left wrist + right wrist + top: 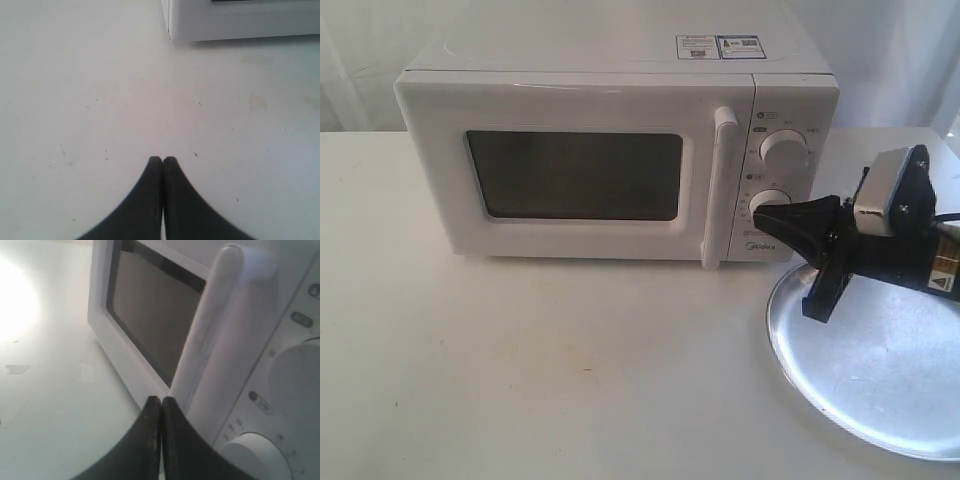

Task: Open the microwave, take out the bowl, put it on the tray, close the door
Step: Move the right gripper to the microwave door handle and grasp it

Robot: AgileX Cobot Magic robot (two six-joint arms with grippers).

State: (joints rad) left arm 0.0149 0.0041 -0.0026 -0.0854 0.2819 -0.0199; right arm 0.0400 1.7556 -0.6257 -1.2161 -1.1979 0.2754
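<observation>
**Door shut, right tool pinched closed by the handle**

We see the microwave point(610, 150) standing on the white worktop point(570, 370), towards the back, with its front facing the exterior camera. Its door point(580, 240) is closed flush against the body. The window point(575, 175) is dark, and we cannot make out what lies behind it. The vertical handle point(720, 185) runs along the door's right edge. Just beside the handle sit the upper dial point(785, 150) and the lower dial point(772, 196). Two small stickers point(720, 46) lie on the top panel.

The tray point(880, 400) lies flat on the worktop, to the right of the microwave and in front of it, near its right front corner. We see only bare metal on the part of the tray that is in view.

The right tool point(758, 214) reaches in from the right, above the tray's far rim, and its arm crosses that rim. Its two black fingers are pressed together with nothing between them. The tips point at the control panel by the lower dial, close to the lower part of the handle. We cannot tell whether they touch the panel.

The left tool point(162, 160) shows only in its own wrist view. Its fingers are also closed tight and hold nothing. It hangs over bare worktop, with a lower corner of the microwave ahead of it and well apart from the tips.
</observation>
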